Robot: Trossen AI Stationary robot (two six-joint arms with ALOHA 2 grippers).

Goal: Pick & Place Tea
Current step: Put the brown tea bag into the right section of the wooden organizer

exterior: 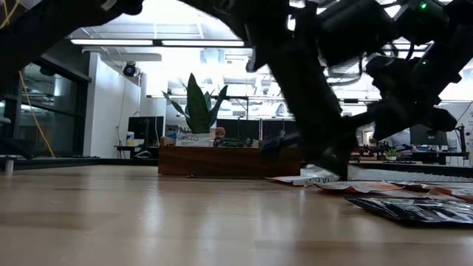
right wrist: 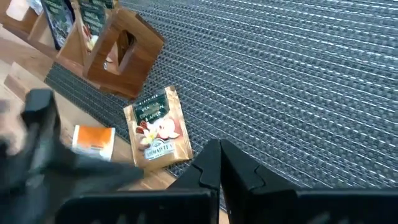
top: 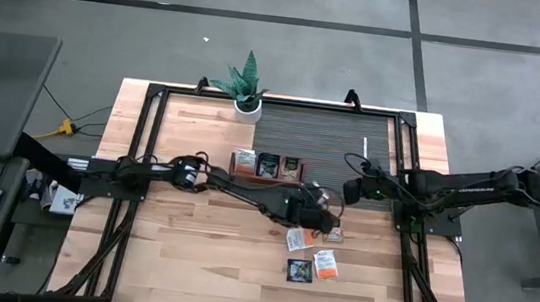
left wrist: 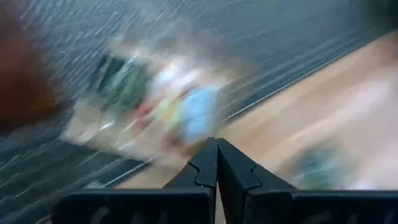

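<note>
While the tabletop (top: 188, 263) carries the wooden tray (top: 268, 174) at the grey mat's (top: 327, 137) edge, presumably as the drop target, the loose tea sachets (top: 311, 256) lie on bare wood near it, one gold sachet (right wrist: 157, 130) beside the tray's end. Left arm reaches across, left end effector (top: 321, 217) fully closed, empty, low over the sachets; right end effector (top: 351, 191) waits closed, empty, over the mat.

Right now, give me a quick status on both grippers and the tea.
Left gripper shut, over loose sachets. Right gripper shut, empty, above mat. Tray partly filled. Nothing in the way.
</note>
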